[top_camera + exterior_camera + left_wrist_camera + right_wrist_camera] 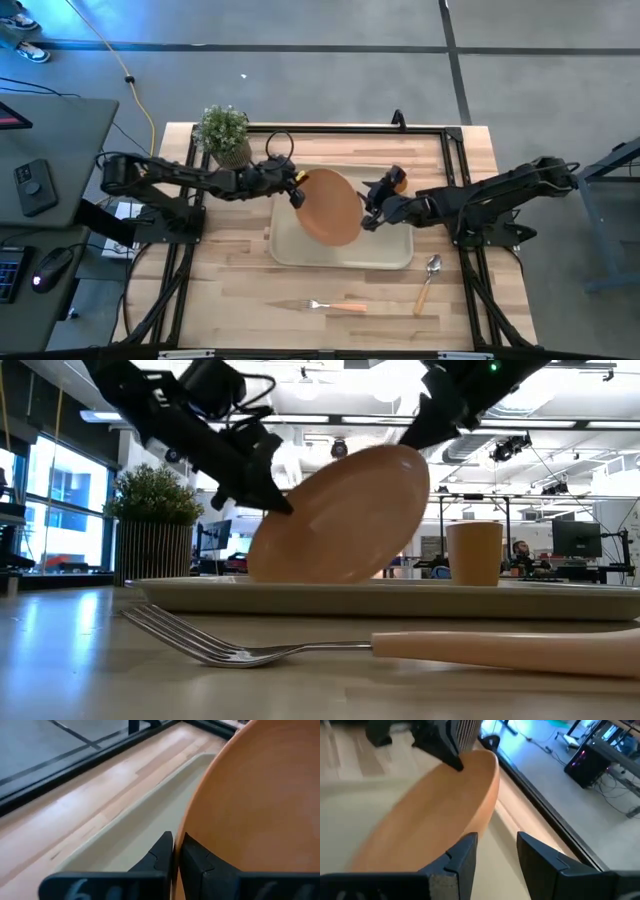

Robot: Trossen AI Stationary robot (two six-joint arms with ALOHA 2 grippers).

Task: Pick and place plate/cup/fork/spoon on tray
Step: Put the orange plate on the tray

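The orange plate [330, 207] stands tilted over the beige tray [290, 255], its right edge high [415, 455]. Its low edge is behind the tray's rim [400, 600]. My left gripper [296, 192] is shut on the plate's left rim. My right gripper [368, 212] is open at the plate's right rim; I cannot tell whether it touches it. The orange cup [398, 180] stands upright in the tray's far right part. The fork [335, 306] and spoon [430, 280] lie on the table near the front edge. My left gripper pinches the plate's left rim [176, 837] between its two fingers [162, 852], one finger on each face. It comes from the table's left, slanting down [275, 500]. The plate sits tilted in the hold, its low edge down in the tray.
A potted plant [225, 135] stands at the table's far left, close behind my left arm. A black frame [450, 135] runs round the table top. The fork [300, 645] lies closest to the low camera.
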